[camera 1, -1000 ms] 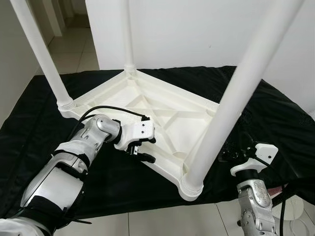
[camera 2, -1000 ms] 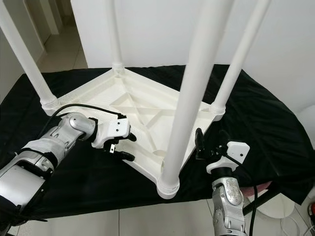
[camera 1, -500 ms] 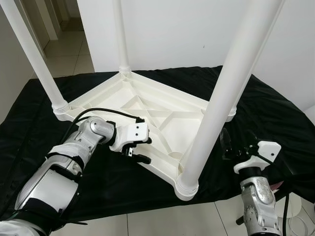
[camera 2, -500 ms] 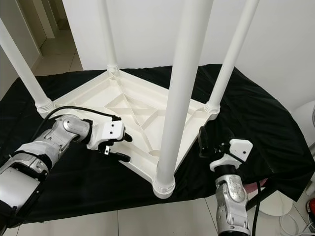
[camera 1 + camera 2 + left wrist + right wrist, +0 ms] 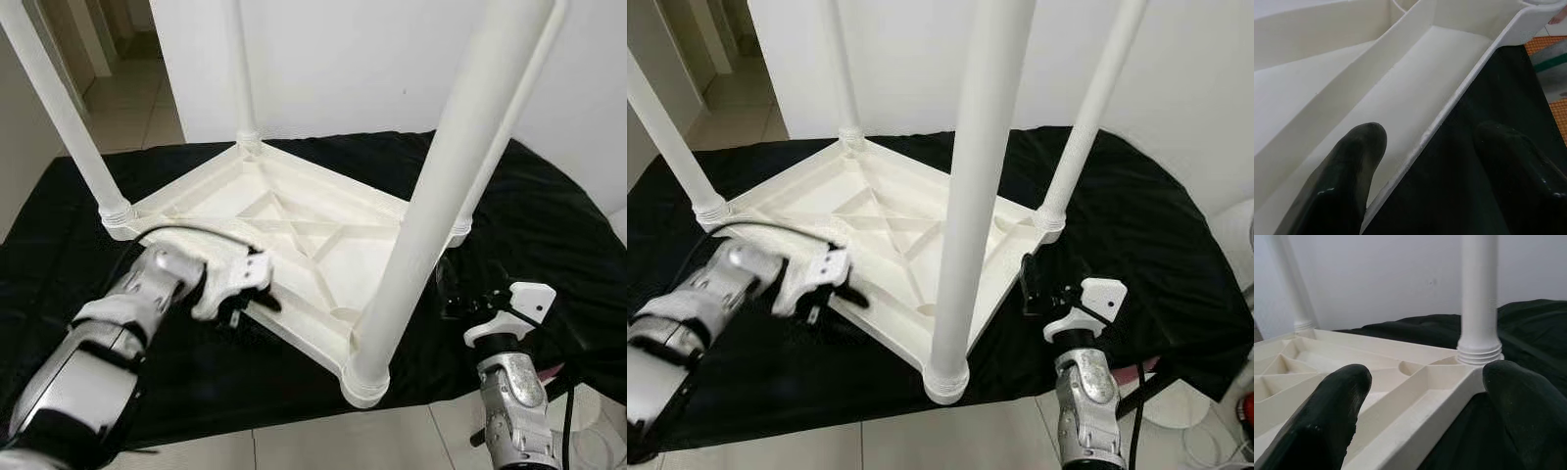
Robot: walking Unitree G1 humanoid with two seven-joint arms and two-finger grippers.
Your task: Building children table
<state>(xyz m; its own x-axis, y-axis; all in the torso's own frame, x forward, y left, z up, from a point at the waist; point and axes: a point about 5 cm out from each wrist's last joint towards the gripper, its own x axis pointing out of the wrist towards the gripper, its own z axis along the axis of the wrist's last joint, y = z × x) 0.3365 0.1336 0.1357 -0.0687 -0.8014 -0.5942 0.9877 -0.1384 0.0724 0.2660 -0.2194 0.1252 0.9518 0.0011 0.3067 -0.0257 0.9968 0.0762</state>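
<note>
My left gripper [image 5: 257, 294] has its fingers [image 5: 1347, 171] spread wide, straddling the near rim of the table [image 5: 294, 230]: one finger inside the tray, the other over the black cloth [image 5: 549, 225]. It's motion-blurred now and sits further left along the rim than half a second ago. My right gripper [image 5: 1043, 289] also has wide fingers [image 5: 1327, 416], empty, hovering just off the right corner by a leg [image 5: 1479, 298], about where it was. The table lies upside down on the cloth-covered desk [image 5: 999, 387], four legs up. The near leg [image 5: 431, 211] looms closer; the camera has shifted a little.
</note>
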